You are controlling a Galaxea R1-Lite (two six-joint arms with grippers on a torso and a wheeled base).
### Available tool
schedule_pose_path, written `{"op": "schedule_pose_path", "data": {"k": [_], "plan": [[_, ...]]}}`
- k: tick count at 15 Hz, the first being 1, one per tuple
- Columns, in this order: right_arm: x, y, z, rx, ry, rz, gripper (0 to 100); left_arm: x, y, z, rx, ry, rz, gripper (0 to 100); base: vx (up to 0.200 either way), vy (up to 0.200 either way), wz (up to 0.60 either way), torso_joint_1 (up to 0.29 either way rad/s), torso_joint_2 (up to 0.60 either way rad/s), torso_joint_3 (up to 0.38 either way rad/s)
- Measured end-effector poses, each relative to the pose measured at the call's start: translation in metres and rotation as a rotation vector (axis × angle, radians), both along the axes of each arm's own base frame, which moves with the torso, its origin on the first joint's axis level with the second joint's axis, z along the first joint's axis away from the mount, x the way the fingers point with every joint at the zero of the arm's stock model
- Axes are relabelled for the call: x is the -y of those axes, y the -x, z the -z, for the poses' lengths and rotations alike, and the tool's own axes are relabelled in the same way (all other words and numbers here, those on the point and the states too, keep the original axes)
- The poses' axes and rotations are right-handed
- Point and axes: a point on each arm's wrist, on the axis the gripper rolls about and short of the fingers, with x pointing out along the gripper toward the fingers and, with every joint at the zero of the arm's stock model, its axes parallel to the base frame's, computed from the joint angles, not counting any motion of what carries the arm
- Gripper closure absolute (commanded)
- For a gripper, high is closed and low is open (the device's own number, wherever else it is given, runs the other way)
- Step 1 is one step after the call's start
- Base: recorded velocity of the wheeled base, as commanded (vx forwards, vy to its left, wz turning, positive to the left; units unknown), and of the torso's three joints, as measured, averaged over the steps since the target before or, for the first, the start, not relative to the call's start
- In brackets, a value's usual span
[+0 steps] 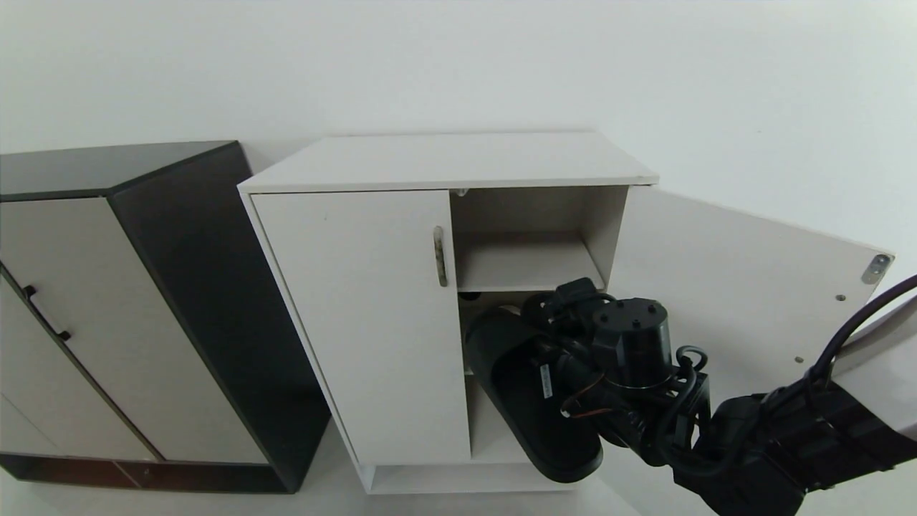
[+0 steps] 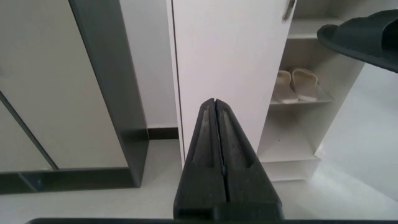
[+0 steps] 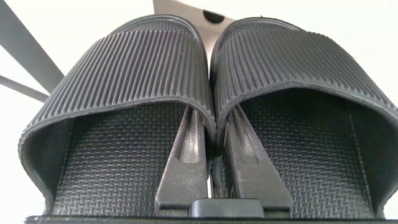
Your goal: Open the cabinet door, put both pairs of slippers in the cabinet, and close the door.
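Black slippers (image 1: 537,408) clamped in the right hand (image 3: 214,124), lower centre of frame.
It is gripping the pair before the open cabinet (image 1: 358,315); left hand (image 2: 214,109) is hanging closed.

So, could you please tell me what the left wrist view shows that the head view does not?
Left wrist view: the pale slippers resting on a shelf inside, and the shut left gripper. Head view: the white cabinet's top and the handle on the dark cabinet. Both: the black slippers at the opening, the closed left door and that dark cabinet.
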Motion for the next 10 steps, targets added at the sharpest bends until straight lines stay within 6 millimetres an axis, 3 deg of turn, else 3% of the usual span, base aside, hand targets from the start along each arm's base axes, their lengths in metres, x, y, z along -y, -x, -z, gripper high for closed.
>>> {"op": "schedule_pose_path", "data": {"k": [8, 10], "plan": [[0.0015, -0.0085, 0.0078, -0.001, 0.006, 0.019, 100, 0.0, 0.0, 0.0, 0.0, 0.0, 0.0, 100, 0.0, 0.0, 0.0, -0.071, 0.44, 0.37], [0.0013, -0.0089, 0.009, -0.004, 0.008, 0.019, 100, 0.0, 0.0, 0.0, 0.0, 0.0, 0.0, 100, 0.0, 0.0, 0.0, -0.007, 0.21, 0.202]]}}
